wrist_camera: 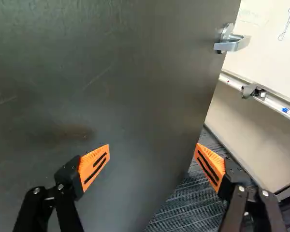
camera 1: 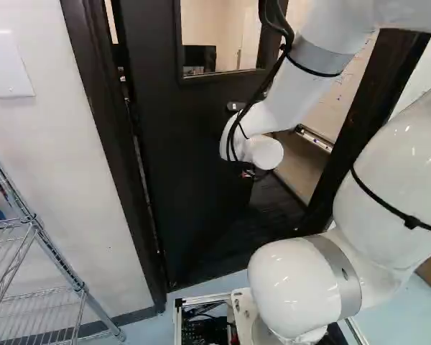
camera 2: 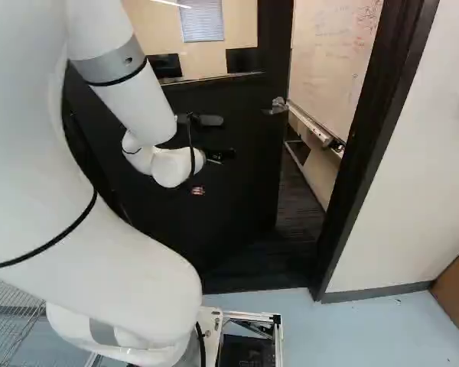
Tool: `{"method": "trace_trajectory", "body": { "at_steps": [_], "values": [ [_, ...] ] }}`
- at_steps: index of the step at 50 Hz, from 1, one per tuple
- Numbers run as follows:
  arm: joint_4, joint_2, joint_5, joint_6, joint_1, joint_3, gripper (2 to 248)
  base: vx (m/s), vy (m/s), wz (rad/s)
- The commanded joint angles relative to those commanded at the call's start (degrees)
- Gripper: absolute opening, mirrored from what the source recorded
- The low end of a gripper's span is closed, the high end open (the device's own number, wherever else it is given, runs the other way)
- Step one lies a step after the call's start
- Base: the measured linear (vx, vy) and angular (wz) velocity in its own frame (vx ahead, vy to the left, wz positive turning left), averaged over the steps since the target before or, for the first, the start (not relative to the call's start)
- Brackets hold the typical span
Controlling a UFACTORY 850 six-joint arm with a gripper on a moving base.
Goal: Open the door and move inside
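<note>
Clearly, the left base view shows a dark door (camera 1: 194, 158) standing partway open in its dark frame (camera 1: 104, 108), swung inward, with a gap on its right side. The door has a window (camera 1: 221, 32) in its upper part. Left of the frame is a white wall (camera 1: 61, 151) bearing a switch plate (camera 1: 8, 65), with a wire rack (camera 1: 37, 233) near it. Pale blue floor (camera 1: 147, 329) lies on the near side of the doorway, and the white arm (camera 1: 280, 97) reaches across in front of the door.

Over in the right base view, dark carpet (camera 2: 297, 222) shows through the gap, and beyond it hangs a whiteboard (camera 2: 329, 57) with a ledge (camera 2: 310, 124) along its bottom. Two dark screens and a blind (camera 2: 202, 21) are visible through the window. The silver door handle (camera 2: 278, 105) sits near the door's free edge. The gripper (camera 2: 213, 173) is in front of the door, lower than the handle.

Seen in the wrist view, the gripper (wrist_camera: 152, 154) has its jaws spread wide, with nothing grasped between the orange pads (wrist_camera: 94, 165). One finger is in front of the door's face, the other past its edge, before the carpet. The handle is ahead, apart from both; whether either finger touches the door cannot be told.
</note>
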Motion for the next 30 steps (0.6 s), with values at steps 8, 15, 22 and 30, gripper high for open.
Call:
{"method": "trace_trajectory", "body": {
  "at_steps": [8, 15, 22, 30],
  "values": [
    [1.1, -0.7, 0.0, 0.0, 0.8, -0.7, 247, 0.000, 0.000, 0.000],
    [2.1, -1.4, 0.0, 0.0, 1.5, -1.3, 247, 0.000, 0.000, 0.000],
    [3.3, -2.1, 0.0, 0.0, 2.2, -2.0, 247, 0.000, 0.000, 0.000],
    [4.7, -2.8, 0.0, 0.0, 3.0, -2.7, 247, 0.000, 0.000, 0.000]
  ]
}}
